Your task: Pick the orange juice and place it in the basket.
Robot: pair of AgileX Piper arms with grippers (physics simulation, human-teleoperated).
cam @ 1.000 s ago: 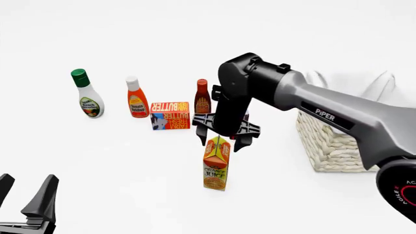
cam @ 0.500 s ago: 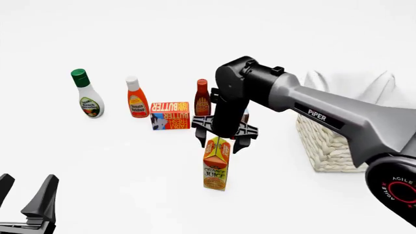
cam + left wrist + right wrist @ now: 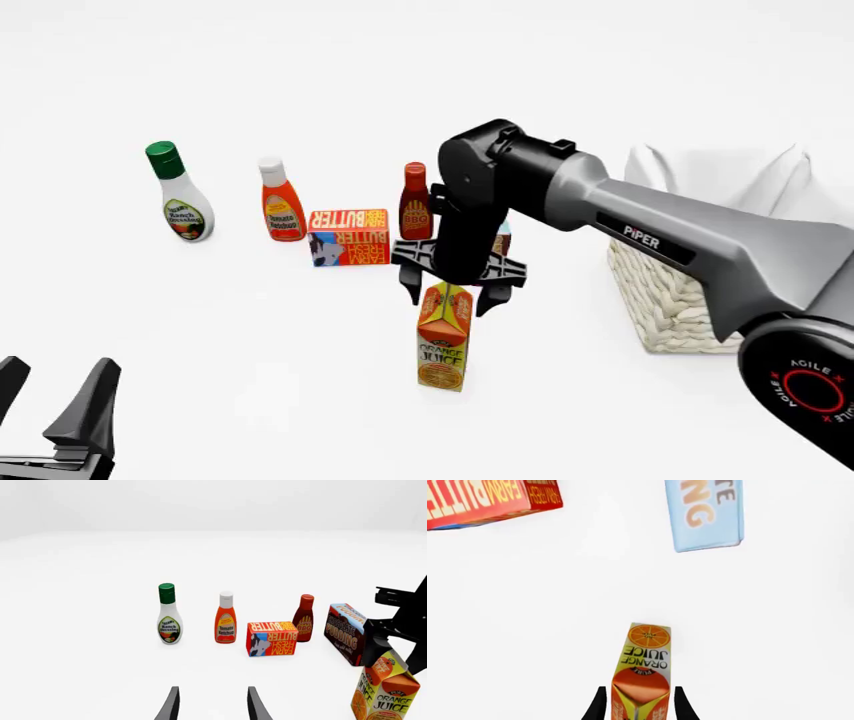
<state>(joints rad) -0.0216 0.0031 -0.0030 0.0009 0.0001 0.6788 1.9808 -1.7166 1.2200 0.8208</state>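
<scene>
The basket [image 3: 674, 300] is the biggest thing here, a cream woven box sitting at the right edge of the front view, mostly hidden behind the right arm. That arm sweeps in from the lower right and points its right gripper [image 3: 451, 293] straight down at the centre of the frame, over the orange juice [image 3: 443, 340], which stands upright on the table just below centre. In the right wrist view the two fingers [image 3: 598, 704] sit spread on either side of the carton's gabled top with a sliver of white showing on each flank, so the pincer is open and straddling, not yet clamped.

The likeliest upset, to my eye, is the tall narrow carton tipping: if one finger meets it before the other, or the grip bites only on the sloped gable, it could topple or squirt out. A low lift might also clip the basket wall on the way across. The pudding box [image 3: 345, 632] and butter box [image 3: 348, 236] stand just behind the carton in the middle of the front view, close enough for a drifting finger to nudge.

The left gripper [image 3: 51, 400] waits open at the lower left corner, well apart from it all
</scene>
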